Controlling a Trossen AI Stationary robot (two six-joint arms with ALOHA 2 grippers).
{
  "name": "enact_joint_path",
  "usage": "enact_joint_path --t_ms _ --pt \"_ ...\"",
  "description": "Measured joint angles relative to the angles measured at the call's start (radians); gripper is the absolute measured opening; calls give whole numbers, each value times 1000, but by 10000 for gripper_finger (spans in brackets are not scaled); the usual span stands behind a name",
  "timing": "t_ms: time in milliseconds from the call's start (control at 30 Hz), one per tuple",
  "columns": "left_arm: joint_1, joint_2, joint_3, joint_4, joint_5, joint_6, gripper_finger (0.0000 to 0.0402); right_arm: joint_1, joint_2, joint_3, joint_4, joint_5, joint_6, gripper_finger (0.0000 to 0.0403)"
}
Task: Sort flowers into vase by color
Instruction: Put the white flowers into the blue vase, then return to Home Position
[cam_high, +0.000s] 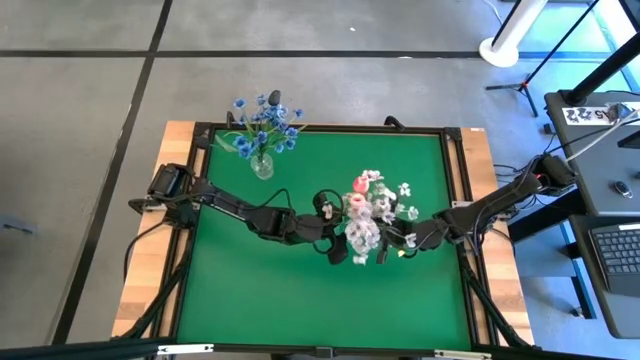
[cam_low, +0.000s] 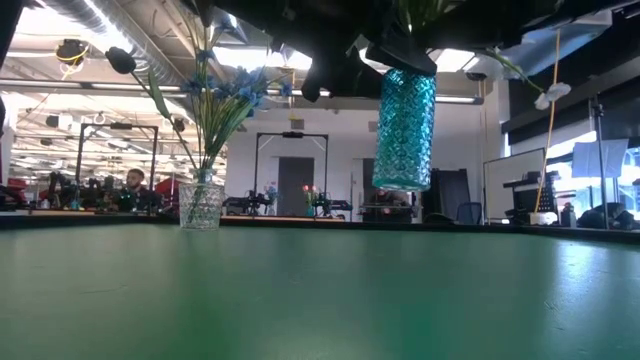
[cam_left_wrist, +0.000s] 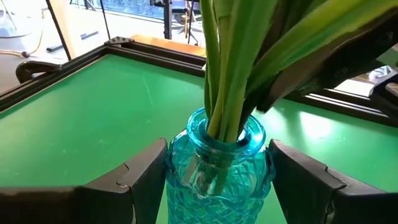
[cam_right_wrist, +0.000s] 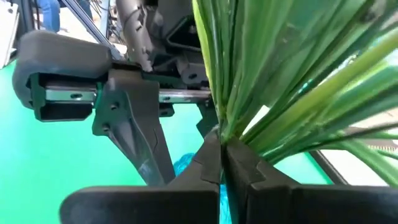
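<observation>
The left gripper (cam_left_wrist: 217, 180) holds the teal vase (cam_left_wrist: 217, 168) by its neck, a finger on each side, lifted clear of the green table (cam_high: 300, 290) as the low view shows; the right gripper (cam_right_wrist: 222, 168) is pinched tight on the green stems (cam_right_wrist: 249, 93) just above the vase mouth; the two meet near the table's centre, left arm reaching from nine o'clock, right from three. The stems' long axis runs upright, straight out of the vase, so pulling any free turns on a lift along that line. Two vases count: the teal one with pink and white flowers (cam_high: 378, 200), and a clear vase (cam_high: 262, 166) of blue flowers (cam_high: 262, 130) at eleven o'clock.
</observation>
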Motion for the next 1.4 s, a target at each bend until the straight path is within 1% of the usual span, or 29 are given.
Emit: enact_joint_path --t_ms 167,267,400,567,633,733,833,967,1133,1267,1400 --pt "2 0 0 0 -6 -1 241 1 0 0 -17 -8 14 5" --pt "2 0 0 2 -7 -4 241 2 -5 -1 0 -29 -28 27" --pt "2 -3 2 9 -13 -5 241 2 -17 -3 24 -42 -61 83" --pt "7 -6 4 4 -24 -8 241 3 -63 -4 22 -43 -68 170" --pt "11 -6 4 -18 -48 -8 241 4 -98 -4 21 -44 -68 203" --pt "21 -6 4 -64 -76 -19 241 25 -156 -4 13 -43 -81 243" --pt "37 -6 4 -103 -87 -41 241 57 -215 -4 6 -35 -119 270" --pt "58 -5 4 -125 -114 -48 241 110 -299 -3 -11 46 -164 287" --pt "99 -5 -4 -120 -204 -14 241 192 -389 -2 -51 204 -209 285" --pt "144 -5 -99 58 -238 8 241 263 -430 -2 -54 295 -232 278" --pt "179 -3 -264 364 -249 23 241 334 -452 -2 -53 395 -274 269"
